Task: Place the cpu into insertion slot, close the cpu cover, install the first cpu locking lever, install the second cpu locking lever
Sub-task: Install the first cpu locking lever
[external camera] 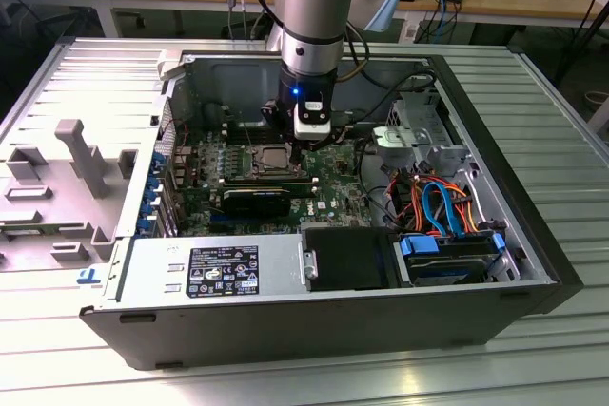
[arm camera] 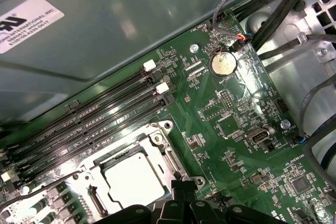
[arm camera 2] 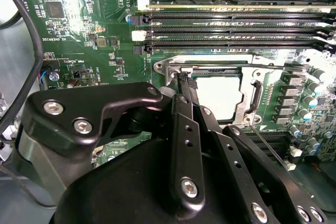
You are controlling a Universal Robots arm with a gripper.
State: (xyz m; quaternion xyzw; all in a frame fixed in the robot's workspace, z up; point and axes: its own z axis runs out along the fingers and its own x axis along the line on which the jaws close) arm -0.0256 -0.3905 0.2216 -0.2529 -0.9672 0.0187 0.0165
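Observation:
The cpu (arm camera 2: 220, 97) lies flat in the insertion slot (arm camera 2: 251, 113), its silvery top showing in both wrist views (arm camera: 131, 179). The cpu cover (arm camera 2: 210, 68) is down over it, framing the chip (arm camera: 157, 148). A thin wire locking lever (arm camera 2: 269, 146) slants away from one socket corner. My gripper (arm camera 2: 184, 83) is shut with nothing between its fingers, its tip at the socket's edge beside the cover. In the exterior view the gripper (external camera: 306, 147) hangs just to the right of the socket (external camera: 274, 157), low over the green board (external camera: 333, 178).
Long black memory slots (arm camera 2: 236, 24) run beside the socket. A coin battery (arm camera: 222, 62) and cables (arm camera: 294, 9) sit farther along the board. The open case holds a black graphics card (external camera: 257, 199), a power supply (external camera: 214, 268) and orange and blue cables (external camera: 438, 202).

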